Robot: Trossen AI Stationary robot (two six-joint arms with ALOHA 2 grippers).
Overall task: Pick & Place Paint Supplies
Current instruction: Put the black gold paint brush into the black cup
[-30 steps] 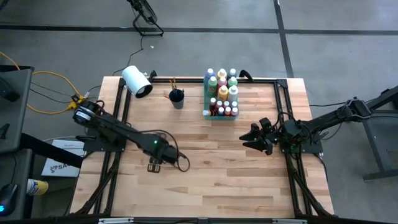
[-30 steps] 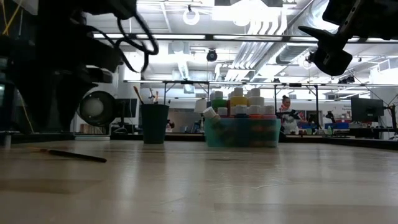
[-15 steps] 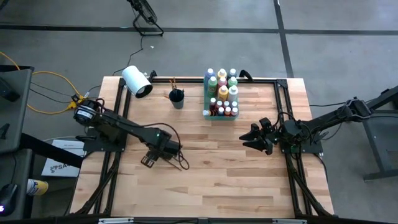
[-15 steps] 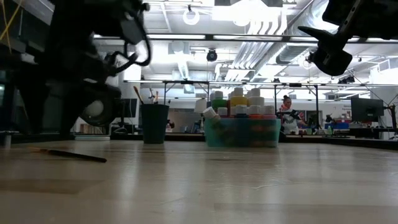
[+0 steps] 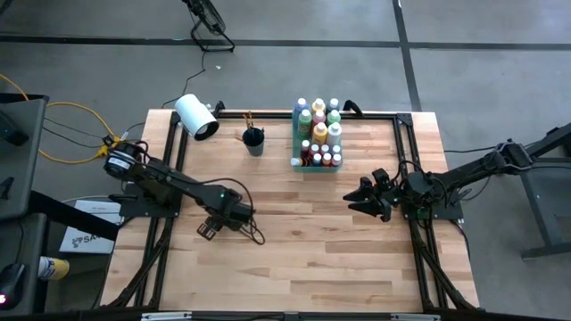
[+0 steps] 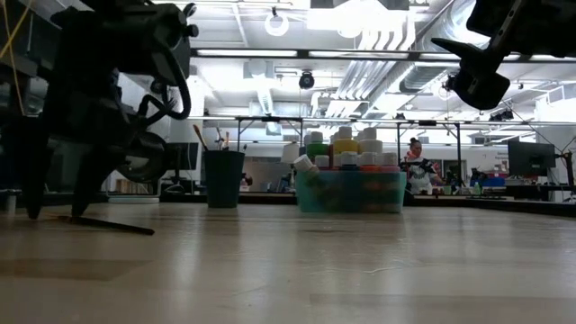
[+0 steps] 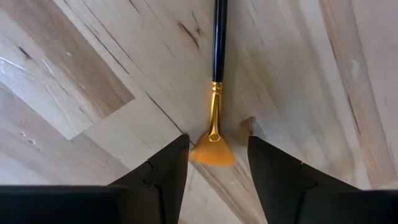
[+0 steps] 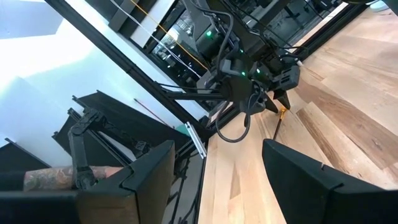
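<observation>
A fan paintbrush (image 7: 215, 106) lies flat on the wooden table, with a black handle, a gold ferrule and orange bristles (image 7: 211, 153). In the low view the paintbrush (image 6: 108, 224) is a thin dark stick at the left. My left gripper (image 7: 217, 139) (image 5: 207, 230) is open and low over the table. Its fingers stand on either side of the bristle end and do not touch it. My right gripper (image 5: 361, 198) (image 6: 470, 70) is open and waits in the air near the table's right edge. Paint bottles (image 5: 318, 134) with white caps stand in the green tray (image 6: 351, 192).
A dark cup (image 5: 254, 139) (image 6: 223, 178) holding brushes stands left of the tray, at the far side. The large white cylinder is at the far left corner. Black frame rails run along the table's left, right and far edges. Bare wood spans the near half.
My left gripper has moved toward the table's left edge and come down from the air to just above the tabletop. It now straddles the brush's bristle end. The brush and my right arm have stayed still.
</observation>
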